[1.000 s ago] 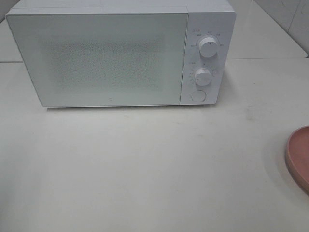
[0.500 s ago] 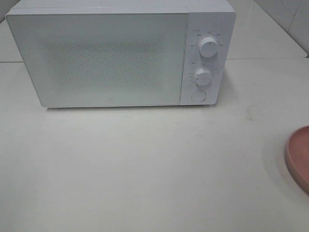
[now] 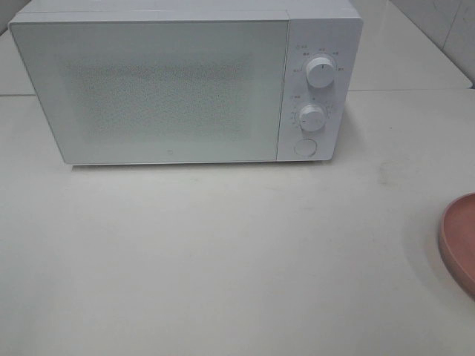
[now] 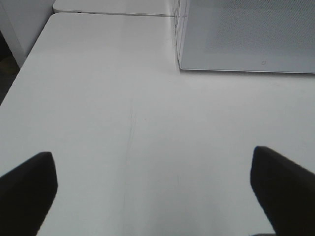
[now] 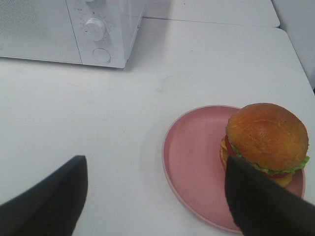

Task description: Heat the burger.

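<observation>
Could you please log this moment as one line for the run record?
microwave door closed | burger on pink plate | left claw open | right claw open, empty

Dial markings: tiny print rings both knobs (image 3: 320, 71) on the microwave (image 3: 185, 81) control panel; too small to read
Door logo: a small mark (image 3: 172, 156) low on the door; illegible
Other text: none legible

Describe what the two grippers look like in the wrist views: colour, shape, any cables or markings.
Only the fingertips show. The left gripper has two plain black fingers with blunt, rounded ends, matte and unmarked. The right gripper looks the same: two dark, blocky fingers, slightly blurred from being close to the camera. No cables, labels or arm links are visible in either wrist view, and the high camera shows no arm at all.
</observation>
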You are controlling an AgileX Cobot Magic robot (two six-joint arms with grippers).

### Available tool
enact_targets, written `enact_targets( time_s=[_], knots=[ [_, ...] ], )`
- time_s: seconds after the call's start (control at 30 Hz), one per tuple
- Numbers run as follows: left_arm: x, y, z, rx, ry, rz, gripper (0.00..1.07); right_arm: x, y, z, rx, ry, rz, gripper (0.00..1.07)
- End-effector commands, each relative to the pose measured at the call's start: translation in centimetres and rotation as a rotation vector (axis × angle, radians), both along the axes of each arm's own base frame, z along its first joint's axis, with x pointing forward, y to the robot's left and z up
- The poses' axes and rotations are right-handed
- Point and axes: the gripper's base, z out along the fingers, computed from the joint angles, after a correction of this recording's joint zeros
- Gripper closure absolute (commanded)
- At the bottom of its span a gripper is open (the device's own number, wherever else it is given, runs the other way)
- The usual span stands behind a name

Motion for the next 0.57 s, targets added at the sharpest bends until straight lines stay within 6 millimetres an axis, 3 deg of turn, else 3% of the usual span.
enact_targets(
  time_s=[0.03, 0.57],
  knots=[
    [-0.32, 0.03, 0.0, -0.003, -0.036, 0.006, 0.06, -0.36, 0.0, -0.13, -0.009, -0.024, 0.006, 0.32],
    [-0.3, 0.03, 0.0, -0.003, -0.035, 0.006, 0.06, -0.36, 0.0, -0.13, -0.009, -0.024, 0.006, 0.32]
  ],
)
